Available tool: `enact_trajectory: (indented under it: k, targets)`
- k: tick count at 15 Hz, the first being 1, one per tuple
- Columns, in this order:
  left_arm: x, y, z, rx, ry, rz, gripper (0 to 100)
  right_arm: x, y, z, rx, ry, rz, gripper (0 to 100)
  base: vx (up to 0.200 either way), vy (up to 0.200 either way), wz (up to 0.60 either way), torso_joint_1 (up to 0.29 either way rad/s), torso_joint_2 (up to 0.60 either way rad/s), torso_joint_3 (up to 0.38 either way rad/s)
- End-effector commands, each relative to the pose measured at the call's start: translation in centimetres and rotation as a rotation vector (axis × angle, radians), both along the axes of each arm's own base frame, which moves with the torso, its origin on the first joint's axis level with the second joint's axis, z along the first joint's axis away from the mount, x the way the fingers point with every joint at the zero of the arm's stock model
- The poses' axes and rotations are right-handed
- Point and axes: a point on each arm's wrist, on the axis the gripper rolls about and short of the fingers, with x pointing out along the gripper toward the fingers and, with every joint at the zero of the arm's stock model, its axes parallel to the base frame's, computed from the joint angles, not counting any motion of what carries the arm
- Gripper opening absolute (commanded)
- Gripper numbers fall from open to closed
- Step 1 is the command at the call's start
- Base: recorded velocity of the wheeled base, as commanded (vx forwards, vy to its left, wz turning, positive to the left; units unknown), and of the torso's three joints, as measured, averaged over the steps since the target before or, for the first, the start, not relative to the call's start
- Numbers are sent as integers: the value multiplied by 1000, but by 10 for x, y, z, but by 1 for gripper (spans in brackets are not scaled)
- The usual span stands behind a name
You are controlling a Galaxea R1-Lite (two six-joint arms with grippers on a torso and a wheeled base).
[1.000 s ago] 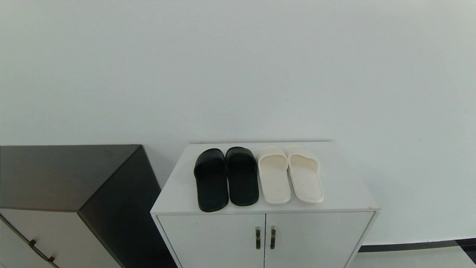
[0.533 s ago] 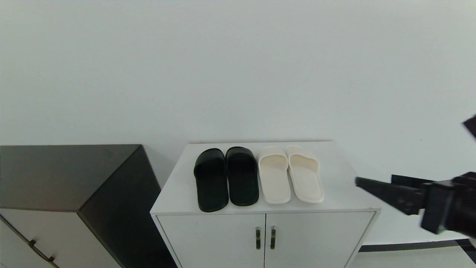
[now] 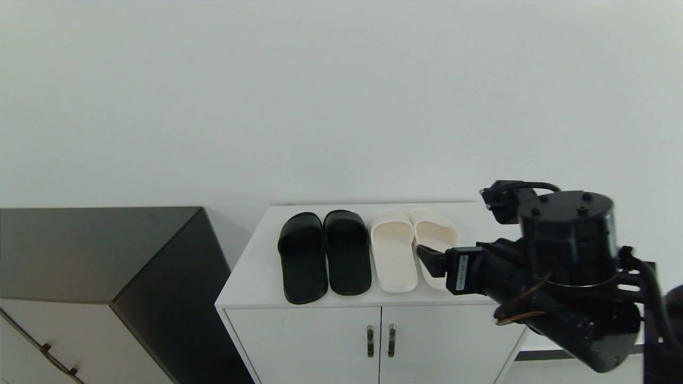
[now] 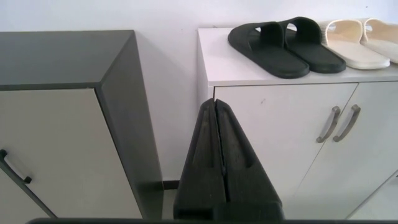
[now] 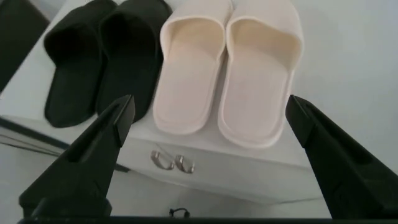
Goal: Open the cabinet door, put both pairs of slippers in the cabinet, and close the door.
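No legible text, numbers, signs. Small sticker (image 3: 462,271) on right tool (image 3: 430,261): print unreadable.

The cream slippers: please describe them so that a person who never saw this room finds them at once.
Beside a dark-topped cabinet stands the white cabinet with two closed doors. Four slippers lie in one row on its top; the cream pair is the two on the robot's right. Its neighbour, the black pair, is dark; this pair is pale.

Your head camera is facing the white two-door cabinet (image 3: 251,273) at twelve o'clock; left wrist is watching from seven o'clock, right closely overhead; all sharing its top.
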Motion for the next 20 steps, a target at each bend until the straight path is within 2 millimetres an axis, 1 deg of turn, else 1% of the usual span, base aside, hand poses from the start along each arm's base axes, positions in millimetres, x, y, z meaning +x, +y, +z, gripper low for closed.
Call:
enact_trajectory:
  k: [1, 2, 4, 6, 8, 11, 13, 14, 15, 17, 20]
  targets:
    - [0, 0, 0, 0, 0, 0, 0, 19, 20, -30, -75, 31, -19, 100, 0, 0, 0, 0, 0, 0]
    - [0, 0, 0, 0, 0, 0, 0, 29, 28, -42, -101, 8, -60, 100, 0, 0, 0, 0, 0, 0]
    - [0, 0, 0, 0, 0, 0, 0, 40, 34, -54, -121, -23, -70, 100, 0, 0, 0, 0, 0, 0]
    - [0, 0, 0, 0, 0, 0, 0, 58, 35, -65, -125, -48, -98, 100, 0, 0, 0, 0, 0, 0]
    - [0, 0, 0, 0, 0, 0, 0, 71, 35, -76, -140, -45, -122, 100, 0, 0, 0, 0, 0, 0]
    - [0, 0, 0, 0, 0, 0, 0, 88, 41, -89, -126, -56, -142, 100, 0, 0, 0, 0, 0, 0]
    - [0, 0, 0, 0, 0, 0, 0, 99, 44, -94, -123, -58, -157, 100, 0, 0, 0, 0, 0, 0]
    - [0, 0, 0, 0, 0, 0, 0, 102, 45, -93, -118, -62, -158, 100, 0, 0, 0, 0, 0, 0]
    - [0, 0, 0, 0, 0, 0, 0, 112, 47, -95, -111, -70, -172, 100, 0, 0, 0, 0, 0, 0]
    - [0, 0, 0, 0, 0, 0, 0, 126, 51, -97, -109, -85, -185, 100, 0, 0, 0, 0, 0, 0]
    - [0, 0, 0, 0, 0, 0, 0, 144, 52, -97, -124, -111, -197, 100, 0, 0, 0, 0, 0, 0]
